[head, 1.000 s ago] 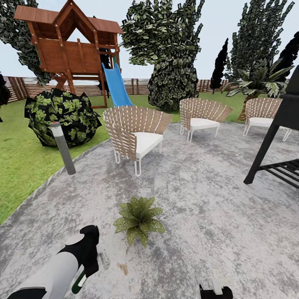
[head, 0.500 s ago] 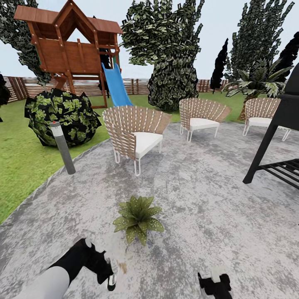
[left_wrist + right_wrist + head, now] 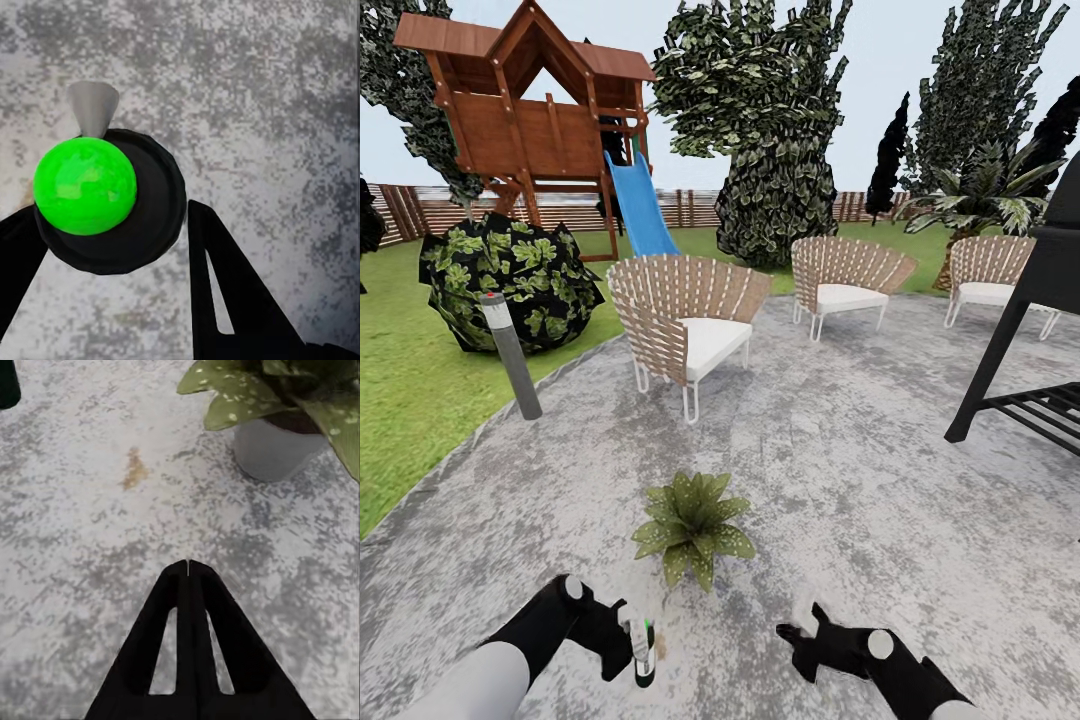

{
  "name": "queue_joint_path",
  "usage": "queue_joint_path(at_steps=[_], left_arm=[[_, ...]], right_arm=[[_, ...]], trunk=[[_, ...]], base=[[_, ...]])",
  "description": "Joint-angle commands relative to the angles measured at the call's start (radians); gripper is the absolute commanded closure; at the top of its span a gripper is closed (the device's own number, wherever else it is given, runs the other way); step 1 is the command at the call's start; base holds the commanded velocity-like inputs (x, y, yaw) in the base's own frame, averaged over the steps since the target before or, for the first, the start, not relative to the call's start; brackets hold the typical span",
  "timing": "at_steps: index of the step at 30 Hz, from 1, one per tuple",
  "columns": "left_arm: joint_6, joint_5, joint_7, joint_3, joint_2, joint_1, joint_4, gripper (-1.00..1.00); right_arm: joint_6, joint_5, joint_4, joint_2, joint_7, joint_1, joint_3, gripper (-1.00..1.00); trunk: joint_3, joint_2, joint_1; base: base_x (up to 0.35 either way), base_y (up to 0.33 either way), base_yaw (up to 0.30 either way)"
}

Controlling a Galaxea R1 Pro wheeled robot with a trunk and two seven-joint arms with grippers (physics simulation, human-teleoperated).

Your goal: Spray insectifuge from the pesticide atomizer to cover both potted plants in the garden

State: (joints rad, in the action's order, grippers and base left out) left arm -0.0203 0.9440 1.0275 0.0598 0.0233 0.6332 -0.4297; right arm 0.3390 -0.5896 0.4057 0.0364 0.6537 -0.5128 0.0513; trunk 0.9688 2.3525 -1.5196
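Your right gripper (image 3: 792, 632) has risen into the lower frame, jaws pressed together. Your left gripper (image 3: 622, 640) pinches the bright-green-topped pesticide atomizer (image 3: 642, 648) above the mottled grey paved patio (image 3: 880, 520). The green-leafed potted plant (image 3: 693, 522) sits centre; slatted wicker chairs (image 3: 685, 325) stand beyond.

A home back garden, rendered in simulation. Round grey paved patio (image 3: 880, 520) bordered by green lawn (image 3: 420, 400). Three woven slat chairs (image 3: 685, 325) with white cushions set around the paving. Wooden playhouse (image 3: 525, 110) with a blue slide (image 3: 640, 210) on the grass. Ivy-like shrub (image 3: 510, 280), tall dark trees (image 3: 770, 130), brown slatted fence (image 3: 420, 205) behind. Black grill stand (image 3: 1030, 340) at the patio's edge, grey bollard light (image 3: 512, 355), small potted plant (image 3: 693, 525) on the stone.
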Motion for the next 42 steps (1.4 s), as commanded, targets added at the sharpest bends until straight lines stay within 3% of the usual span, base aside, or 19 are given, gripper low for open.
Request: queue_joint_path(at_steps=[1,4,5,8,14,16,27,30,34,37,42], left_arm=[[-0.006,0.026,-0.001,-0.004,-0.005,0.000,0.010,1.00],[-0.006,0.055,-0.001,-0.065,-0.014,0.000,0.037,1.00],[-0.006,0.054,-0.001,-0.086,-0.016,0.000,0.038,1.00],[-0.005,0.056,-0.001,-0.094,-0.025,0.001,0.037,1.00],[-0.007,0.054,-0.002,-0.098,-0.026,0.004,0.035,1.00],[-0.008,0.052,-0.020,-0.107,-0.026,0.003,0.035,1.00],[-0.057,0.038,-0.058,-0.103,-0.047,0.002,0.038,1.00],[-0.106,0.030,-0.058,-0.100,-0.063,0.002,0.040,1.00],[-0.111,0.027,-0.059,-0.098,-0.079,0.002,0.040,1.00],[-0.113,-0.001,-0.066,-0.098,-0.092,0.002,0.040,1.00],[-0.114,-0.014,-0.079,-0.098,-0.094,0.002,0.040,1.00]], right_arm=[[0.005,-0.006,0.018,-0.009,0.015,-0.004,0.004,1.00],[0.005,-0.009,0.044,-0.083,0.058,-0.014,0.007,1.00],[0.004,-0.009,0.046,-0.100,0.085,-0.027,0.040,1.00],[0.003,-0.007,0.046,-0.112,0.099,-0.035,0.069,1.00],[0.003,-0.006,0.045,-0.150,0.102,-0.036,0.075,1.00],[0.003,-0.006,0.045,-0.176,0.103,-0.036,0.076,1.00],[0.003,-0.006,0.044,-0.185,0.102,-0.036,0.076,1.00],[0.003,-0.006,0.044,-0.185,0.101,-0.036,0.076,1.00],[0.004,-0.006,0.044,-0.185,0.101,-0.036,0.076,1.00],[0.004,-0.006,0.044,-0.185,0.101,-0.036,0.076,1.00],[0.004,-0.006,0.044,-0.185,0.101,-0.036,0.076,1.00]], trunk=[[0.001,0.000,0.000],[0.001,0.000,0.000],[0.001,0.000,0.000],[0.001,0.000,0.000],[0.001,0.000,0.000],[0.001,0.000,0.000],[0.001,0.000,0.000],[0.001,0.000,0.000],[0.001,0.000,0.000],[0.001,0.000,0.000],[0.001,0.000,0.000]], base=[[0.000,0.000,0.000],[0.000,0.000,0.000],[0.000,0.000,0.000],[0.000,0.000,0.000],[0.000,0.000,0.000],[0.000,0.000,0.000],[0.000,0.000,0.000],[0.000,0.000,0.000],[0.000,0.000,0.000],[0.000,0.000,0.000],[0.000,0.000,0.000]])
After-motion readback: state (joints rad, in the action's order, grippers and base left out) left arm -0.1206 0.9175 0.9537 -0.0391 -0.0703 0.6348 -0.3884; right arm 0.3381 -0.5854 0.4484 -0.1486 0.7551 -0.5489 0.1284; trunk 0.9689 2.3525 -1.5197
